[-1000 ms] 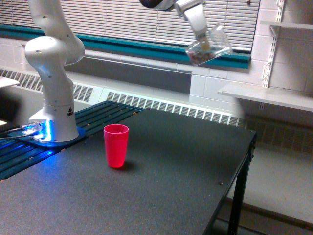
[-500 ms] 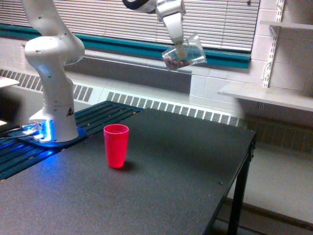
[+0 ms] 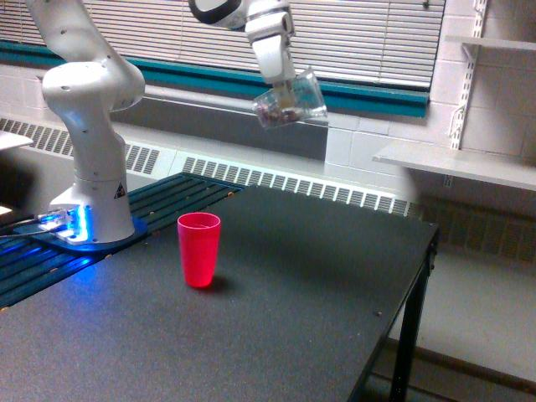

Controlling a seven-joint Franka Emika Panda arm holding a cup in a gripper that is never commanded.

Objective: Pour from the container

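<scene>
Holding the container (image 3: 291, 99) high above the counter (image 3: 276, 285), the gripper (image 3: 283, 82) is clamped on the clear cup's wall, with brownish bits pooled toward the low side. The cup hangs tilted, its mouth turned away from the red cup (image 3: 199, 249), which stands upright well below the gripper and off toward the arm's white base (image 3: 96, 167). Your job now is probably alignment: bring the gripper over the red cup and lower it before you tip further. Roll the wrist slowly so the bits slide rather than scatter, and keep the lip above the red rim.
</scene>
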